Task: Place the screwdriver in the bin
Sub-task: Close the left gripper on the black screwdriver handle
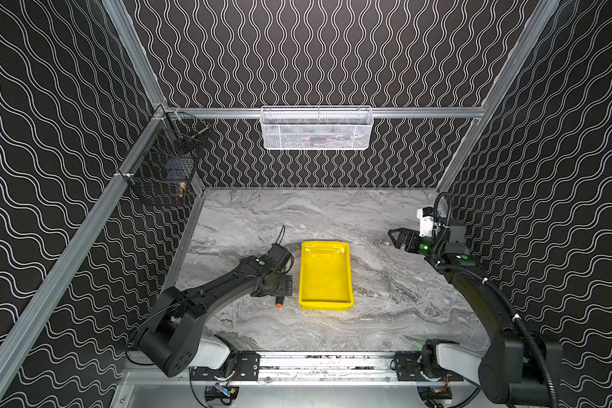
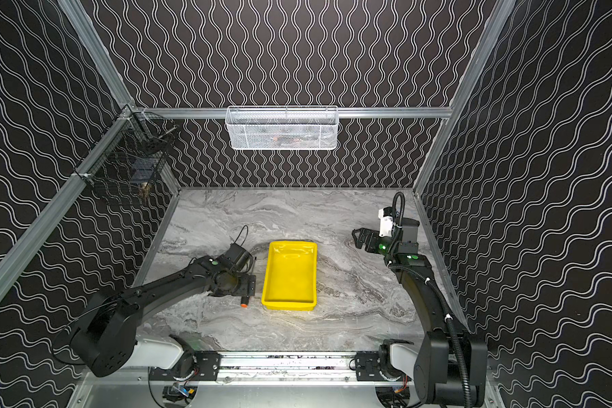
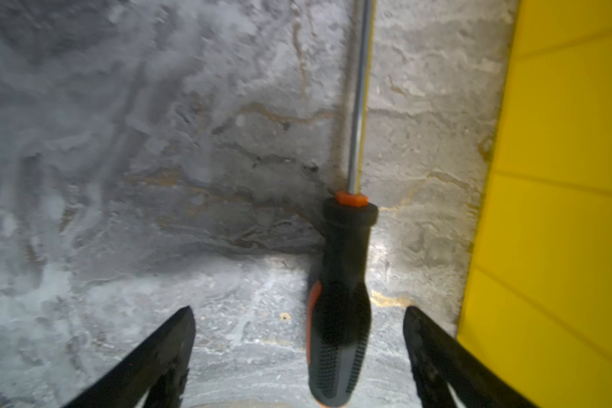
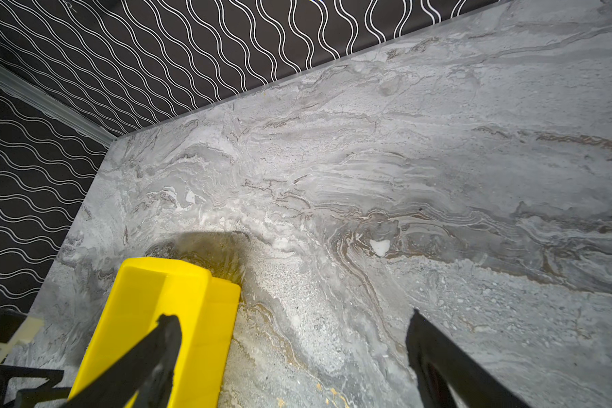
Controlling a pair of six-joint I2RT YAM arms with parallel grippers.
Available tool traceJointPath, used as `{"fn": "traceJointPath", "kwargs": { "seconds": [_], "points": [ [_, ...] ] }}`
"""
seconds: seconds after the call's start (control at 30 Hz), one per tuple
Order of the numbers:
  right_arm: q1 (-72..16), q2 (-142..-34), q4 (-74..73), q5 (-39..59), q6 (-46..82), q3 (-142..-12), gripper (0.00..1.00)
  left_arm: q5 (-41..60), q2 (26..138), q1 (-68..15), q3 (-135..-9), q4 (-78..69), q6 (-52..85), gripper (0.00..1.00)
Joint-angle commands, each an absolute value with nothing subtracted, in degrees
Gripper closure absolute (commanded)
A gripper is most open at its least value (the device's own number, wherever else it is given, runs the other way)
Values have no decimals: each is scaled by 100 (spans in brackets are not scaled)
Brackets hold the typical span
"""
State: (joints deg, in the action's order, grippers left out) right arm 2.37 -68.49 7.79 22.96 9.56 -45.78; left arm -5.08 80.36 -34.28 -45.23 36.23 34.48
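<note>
Your two top views sit high at the front of the cell, side by side, looking down and toward the back wall (image 1: 315, 63). Both take in the whole counter (image 1: 386, 219) with the bin (image 1: 325, 279) at its middle. Your left wrist camera is very near the counter, looking past the left gripper (image 3: 298, 311) along the screwdriver (image 3: 340, 300), with the bin's side wall close beside it. Your right wrist camera rides higher, looking past the right gripper (image 4: 293, 315) across the counter to a far corner. It shares one end of the bin with the top views.

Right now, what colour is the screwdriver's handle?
Screwdriver handle: black with orange trim; clearest in left wrist view.
</note>
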Motion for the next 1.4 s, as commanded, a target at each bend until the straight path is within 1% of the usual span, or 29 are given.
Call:
{"fn": "traceJointPath", "kwargs": {
  "seconds": [0.0, 0.1, 0.2, 0.37, 0.43, 0.63, 0.77, 0.87, 0.93, 1.0, 1.27, 1.37],
  "points": [
    [237, -6835, 721, 2276, 940, -4588, 1, -421, 8041, -3485, -4443, 3528, 3514, 8],
    [237, -6880, 798, 2309, 914, -4633, 0, -411, 8129, -3495, -4412, 3559, 3533, 9],
    [237, -6891, 756, 2312, 923, -4614, 0, -392, 8171, -3492, -4310, 3450, 3550, 17],
    [237, -6865, 791, 2286, 905, -4624, 1, -357, 8213, -3507, -4260, 3398, 3581, 22],
    [237, -6863, 738, 2268, 917, -4597, 0, -363, 8234, -3512, -4237, 3350, 3592, 27],
    [237, -6897, 748, 2280, 910, -4603, 0, -354, 8382, -3516, -4241, 3263, 3591, 35],
    [237, -6902, 793, 2312, 896, -4624, 1, -312, 8521, -3516, -4263, 3230, 3585, 36],
    [237, -6927, 736, 2298, 905, -4618, 1, -317, 8595, -3516, -4261, 3164, 3594, 43],
    [237, -6961, 798, 2333, 897, -4647, 1, -282, 8667, -3522, -4308, 3194, 3586, 43],
    [237, -6973, 777, 2353, 896, -4641, 0, -303, 8668, -3524, -4317, 3167, 3586, 48],
    [237, -7015, 771, 2378, 912, -4670, 0, -460, 8675, -3529, -4368, 3164, 3541, 76],
    [237, -6997, 845, 2373, 893, -4693, 1, -466, 8701, -3526, -4454, 3223, 3523, 84]
  ]
}}
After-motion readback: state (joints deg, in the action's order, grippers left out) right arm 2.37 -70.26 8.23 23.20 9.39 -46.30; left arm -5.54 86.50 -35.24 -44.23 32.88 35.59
